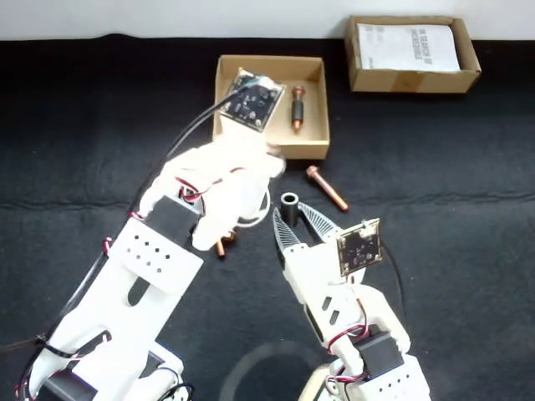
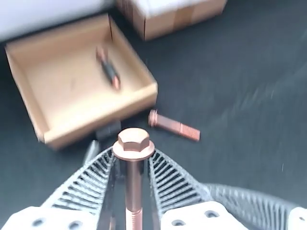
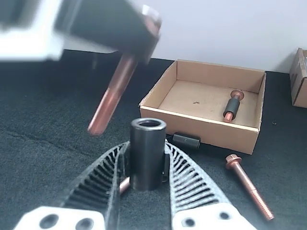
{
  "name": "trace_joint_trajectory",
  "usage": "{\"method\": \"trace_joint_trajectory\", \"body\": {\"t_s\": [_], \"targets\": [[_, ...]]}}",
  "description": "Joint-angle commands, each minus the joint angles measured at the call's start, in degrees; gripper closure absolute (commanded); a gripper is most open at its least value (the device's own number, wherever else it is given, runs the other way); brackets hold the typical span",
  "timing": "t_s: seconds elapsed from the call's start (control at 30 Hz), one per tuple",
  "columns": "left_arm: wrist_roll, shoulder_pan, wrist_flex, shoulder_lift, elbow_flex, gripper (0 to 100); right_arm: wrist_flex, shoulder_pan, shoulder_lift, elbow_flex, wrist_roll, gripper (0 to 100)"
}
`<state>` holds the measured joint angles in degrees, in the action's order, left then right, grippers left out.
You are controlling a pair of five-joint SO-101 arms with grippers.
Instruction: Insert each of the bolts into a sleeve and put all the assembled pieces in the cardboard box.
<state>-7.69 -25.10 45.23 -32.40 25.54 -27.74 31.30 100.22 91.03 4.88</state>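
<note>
Just outside cardboard box [image 1: 308,149], loose bolt [image 1: 327,187].

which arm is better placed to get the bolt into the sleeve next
Left. The left tool grips a bolt, tilted, off to one side of the sleeve. The right tool holds that sleeve upright, open end up, so it should probably just hold steady.

Soft, even light from overhead, barely any shadows on the dark tabletop [image 1: 451,276]. Left wrist view is smeared, probably motion, so the cardboard box [image 2: 57,86] looks mushy. Right wrist view: the near bolt [image 3: 110,96] is blurry.
</note>
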Motion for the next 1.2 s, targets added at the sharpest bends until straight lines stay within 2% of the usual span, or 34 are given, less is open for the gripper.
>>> {"method": "trace_joint_trajectory", "body": {"t_s": [0.0,0.2,0.3,0.43,0.53,0.93,1.17], "targets": [[0.18,0.22,-7.74,-2.68,-0.31,99,1.1,0.31,0.48,-0.22,-0.18,99.1],[-0.09,-0.48,-16.18,-2.68,-0.22,99,1.1,0.31,0.48,-0.22,-0.18,99.1],[-1.14,-3.65,-15.91,-3.03,-0.22,99,1.19,0.31,0.48,-0.22,-0.18,99.1],[-9.05,-9.45,-12.92,-8.04,0.13,99,1.27,0.22,0.48,-0.31,-0.18,99.1],[-10.81,-12.09,-11.25,-10.59,0.22,99,1.27,-0.48,0.48,-0.31,-0.18,99.1],[-10.73,-7.6,-11.43,-10.42,5.32,99,1.27,-2.33,0.57,-0.4,-0.18,99.1],[-10.73,-5.76,-26.81,-10.33,16.4,99,1.27,-2.33,0.57,-0.4,-0.18,99.1]]}}
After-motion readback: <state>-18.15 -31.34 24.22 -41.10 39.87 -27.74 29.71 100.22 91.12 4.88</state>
